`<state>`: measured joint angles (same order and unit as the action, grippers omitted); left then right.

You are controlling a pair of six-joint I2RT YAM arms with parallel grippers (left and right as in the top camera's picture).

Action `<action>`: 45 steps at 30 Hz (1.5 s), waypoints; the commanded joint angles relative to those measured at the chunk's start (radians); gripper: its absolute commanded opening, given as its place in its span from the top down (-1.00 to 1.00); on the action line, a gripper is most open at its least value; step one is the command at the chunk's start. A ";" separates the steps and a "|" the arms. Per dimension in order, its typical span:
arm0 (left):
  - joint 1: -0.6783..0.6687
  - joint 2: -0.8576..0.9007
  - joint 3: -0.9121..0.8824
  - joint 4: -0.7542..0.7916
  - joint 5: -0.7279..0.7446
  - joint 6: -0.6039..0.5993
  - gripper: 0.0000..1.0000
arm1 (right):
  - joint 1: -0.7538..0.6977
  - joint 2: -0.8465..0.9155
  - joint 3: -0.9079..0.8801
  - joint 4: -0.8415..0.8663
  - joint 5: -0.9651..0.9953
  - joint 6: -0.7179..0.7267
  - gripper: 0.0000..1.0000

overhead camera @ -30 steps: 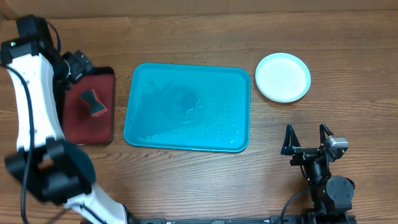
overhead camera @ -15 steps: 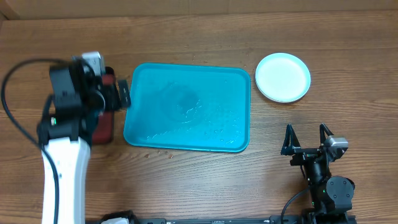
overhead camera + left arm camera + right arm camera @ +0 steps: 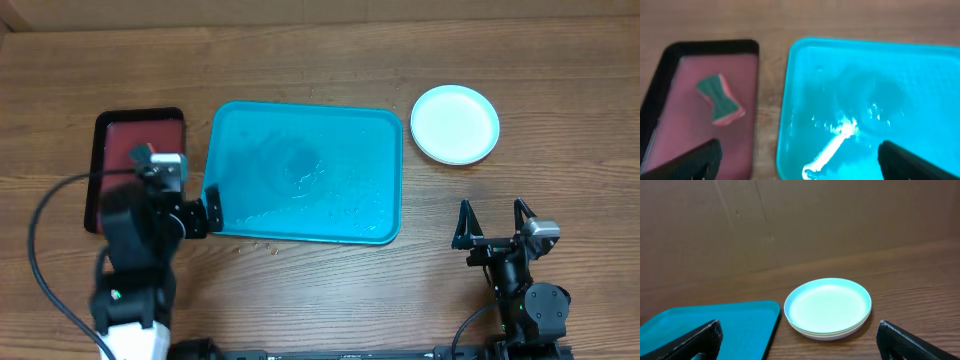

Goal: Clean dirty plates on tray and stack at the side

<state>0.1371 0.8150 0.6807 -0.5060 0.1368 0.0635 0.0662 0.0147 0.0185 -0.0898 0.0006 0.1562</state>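
Observation:
The turquoise tray (image 3: 300, 170) lies mid-table, wet and streaked, with no plates on it. It also shows in the left wrist view (image 3: 865, 100) and the right wrist view (image 3: 715, 325). The plates (image 3: 455, 123) are stacked on the table to the right of the tray. In the right wrist view the stack (image 3: 827, 305) has the pale mint plate on top, looking clean, with lime-green and white rims under it. My left gripper (image 3: 175, 212) is open and empty above the tray's front-left corner (image 3: 800, 170). My right gripper (image 3: 491, 222) is open and empty in front of the stack (image 3: 800, 342).
A dark red black-rimmed tray (image 3: 110, 160) lies left of the turquoise tray, partly under my left arm. It holds a green and red sponge (image 3: 720, 99). A brown cardboard wall (image 3: 800, 220) stands behind the table.
My left arm has swung from the back left over the red tray to the front, near the turquoise tray's front-left corner. The right arm and the plates have not moved.

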 commanded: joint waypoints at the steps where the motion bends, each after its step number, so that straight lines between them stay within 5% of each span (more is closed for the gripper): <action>1: -0.001 -0.130 -0.175 0.143 0.081 0.026 -1.00 | -0.003 -0.012 -0.010 0.006 0.006 -0.007 -1.00; 10: -0.003 -0.364 -0.489 0.483 0.171 0.000 -0.99 | -0.003 -0.012 -0.010 0.006 0.006 -0.007 -1.00; 23: -0.035 -0.591 -0.671 0.636 0.139 0.000 -0.99 | -0.003 -0.012 -0.010 0.006 0.006 -0.007 -1.00; 35: -0.131 -0.782 -0.676 0.431 -0.016 -0.003 -1.00 | -0.003 -0.012 -0.010 0.006 0.006 -0.007 -1.00; 45: -0.132 -0.812 -0.676 0.431 -0.065 -0.031 -1.00 | -0.003 -0.012 -0.010 0.006 0.006 -0.007 -1.00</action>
<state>0.0124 0.0158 0.0093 -0.0685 0.1093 0.0547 0.0662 0.0147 0.0185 -0.0895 0.0010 0.1562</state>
